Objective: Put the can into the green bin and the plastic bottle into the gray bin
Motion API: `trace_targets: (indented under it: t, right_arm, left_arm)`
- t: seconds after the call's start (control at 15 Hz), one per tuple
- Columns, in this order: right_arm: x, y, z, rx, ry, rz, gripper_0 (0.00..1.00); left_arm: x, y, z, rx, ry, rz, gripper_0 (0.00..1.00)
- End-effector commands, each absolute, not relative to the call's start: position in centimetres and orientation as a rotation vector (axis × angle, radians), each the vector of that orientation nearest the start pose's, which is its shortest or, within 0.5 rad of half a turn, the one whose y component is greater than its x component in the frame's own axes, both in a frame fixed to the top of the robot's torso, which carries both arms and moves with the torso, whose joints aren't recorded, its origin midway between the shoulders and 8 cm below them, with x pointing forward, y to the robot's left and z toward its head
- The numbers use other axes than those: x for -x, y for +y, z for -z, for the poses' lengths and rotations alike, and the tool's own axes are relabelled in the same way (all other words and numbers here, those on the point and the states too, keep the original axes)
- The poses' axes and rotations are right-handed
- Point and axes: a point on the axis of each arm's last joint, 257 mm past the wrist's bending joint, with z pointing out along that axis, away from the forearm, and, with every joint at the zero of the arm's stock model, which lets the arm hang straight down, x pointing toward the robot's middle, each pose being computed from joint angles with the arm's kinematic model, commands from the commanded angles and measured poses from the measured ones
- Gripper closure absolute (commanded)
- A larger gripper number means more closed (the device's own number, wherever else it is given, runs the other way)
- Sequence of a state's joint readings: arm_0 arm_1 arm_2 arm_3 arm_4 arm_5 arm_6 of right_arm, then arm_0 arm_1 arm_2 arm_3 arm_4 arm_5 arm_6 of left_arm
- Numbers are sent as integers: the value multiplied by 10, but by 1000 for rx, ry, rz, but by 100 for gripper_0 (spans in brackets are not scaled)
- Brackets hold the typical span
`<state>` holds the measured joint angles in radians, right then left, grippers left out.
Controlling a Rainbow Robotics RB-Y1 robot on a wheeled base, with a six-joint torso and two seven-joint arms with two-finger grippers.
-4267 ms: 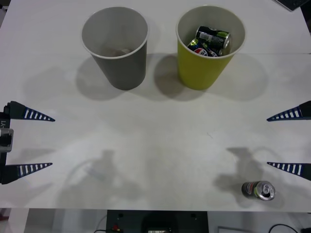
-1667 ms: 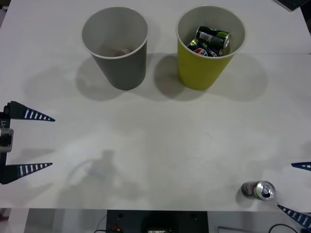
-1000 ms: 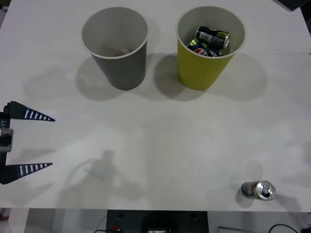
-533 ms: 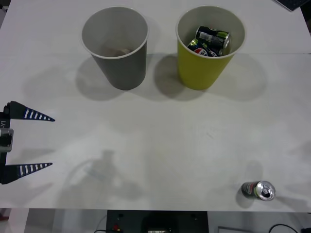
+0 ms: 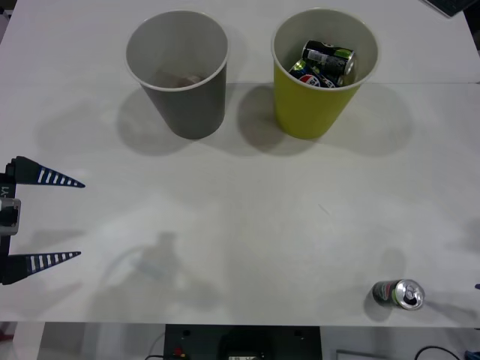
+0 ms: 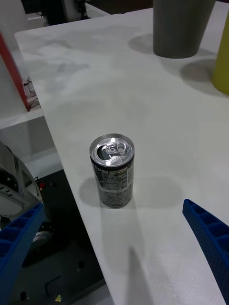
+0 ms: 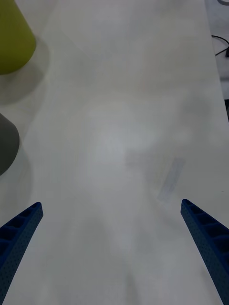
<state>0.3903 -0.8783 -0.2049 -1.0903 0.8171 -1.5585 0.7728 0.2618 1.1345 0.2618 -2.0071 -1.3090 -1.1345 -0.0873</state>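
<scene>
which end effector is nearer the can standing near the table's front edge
Right. The right end effector is open and faces the can from close by, its fingers spread to either side. The left end effector is open at the table's far left edge, across the table from it.

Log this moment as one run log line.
can: upright, table's near right edge, untouched | right gripper: jaws open, facing can | left gripper: open, parked left | green bin: holds two cans | gray bin
</scene>
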Motion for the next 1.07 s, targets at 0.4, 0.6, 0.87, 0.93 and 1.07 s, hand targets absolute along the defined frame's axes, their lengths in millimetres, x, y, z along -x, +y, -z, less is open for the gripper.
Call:
trace_targets:
  t: [0.4,0.6,0.87,0.93,1.07]
  right_arm:
    - [-249,-374,329,973,1518,-497,0]
    - [-258,-357,340,927,1497,-507,0]
    - [-265,-338,351,891,1480,-525,0]
    - [-266,-334,352,893,1472,-525,0]
    - [-268,-325,352,894,1453,-532,0]
  left_arm:
    - [-341,286,167,-1762,1444,118,0]
    - [-341,286,167,-1762,1444,118,0]
    - [-341,286,167,-1762,1444,118,0]
    - [-341,286,167,-1762,1444,118,0]
    - [-341,286,167,-1762,1444,118,0]
